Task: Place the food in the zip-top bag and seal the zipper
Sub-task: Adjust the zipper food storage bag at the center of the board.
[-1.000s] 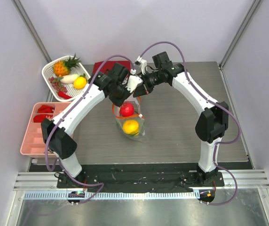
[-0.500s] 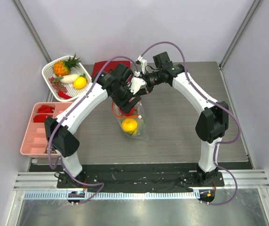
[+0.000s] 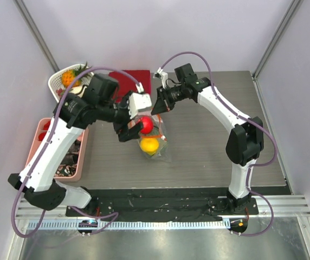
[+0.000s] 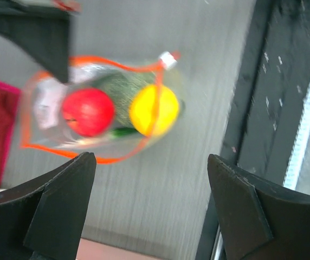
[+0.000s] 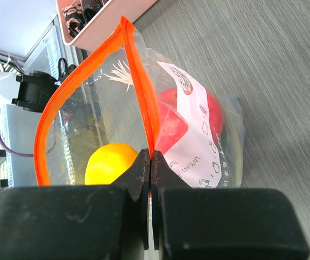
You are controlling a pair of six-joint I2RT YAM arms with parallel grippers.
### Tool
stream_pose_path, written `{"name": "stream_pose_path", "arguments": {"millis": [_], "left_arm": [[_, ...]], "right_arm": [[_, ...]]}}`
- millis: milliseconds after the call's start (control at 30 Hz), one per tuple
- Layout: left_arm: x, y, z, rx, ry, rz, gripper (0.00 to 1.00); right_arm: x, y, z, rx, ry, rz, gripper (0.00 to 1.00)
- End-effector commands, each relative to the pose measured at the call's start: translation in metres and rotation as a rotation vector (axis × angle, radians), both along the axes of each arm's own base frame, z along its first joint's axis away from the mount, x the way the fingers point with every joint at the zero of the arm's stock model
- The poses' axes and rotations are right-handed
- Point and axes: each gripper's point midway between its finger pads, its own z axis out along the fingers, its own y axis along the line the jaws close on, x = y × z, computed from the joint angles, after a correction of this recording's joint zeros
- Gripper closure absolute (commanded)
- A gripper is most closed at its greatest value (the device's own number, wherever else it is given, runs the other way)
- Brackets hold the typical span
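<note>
The clear zip-top bag stands mid-table with its mouth held open. Inside it I see a red apple, a yellow-orange citrus and a green melon. My right gripper is shut on the orange-red zipper at the bag's far edge. My left gripper hangs open and empty just left of the bag, above the table. In the left wrist view the apple and citrus sit side by side inside the zipper loop.
A white basket with a pineapple and other toy food sits at the back left. A pink tray lies along the left edge under my left arm. A dark red cloth lies behind the bag. A black strip lines the near edge.
My left gripper opened over the bag mouth, left the apple inside, and drew back up. The right gripper kept its hold on the zipper edge.
</note>
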Motion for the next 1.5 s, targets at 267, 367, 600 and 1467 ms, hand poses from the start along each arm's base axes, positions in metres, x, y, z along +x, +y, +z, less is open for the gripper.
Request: {"name": "stream_pose_path", "arguments": {"millis": [267, 367, 600, 1467], "left_arm": [[0.005, -0.017, -0.087, 0.172, -0.123, -0.192, 0.15], [0.008, -0.026, -0.098, 0.185, -0.142, -0.197, 0.26], [-0.006, -0.046, -0.099, 0.096, -0.003, -0.139, 0.95], [0.013, -0.091, -0.053, -0.194, 0.076, 0.053, 1.00]], "right_arm": [[-0.024, 0.017, 0.043, 0.078, -0.122, 0.082, 0.99], [-0.028, 0.022, 0.044, 0.083, -0.125, 0.102, 0.99], [-0.022, 0.015, 0.065, 0.081, -0.186, 0.068, 0.70], [-0.088, -0.112, 0.036, 0.158, -0.636, -0.134, 0.24]]}}
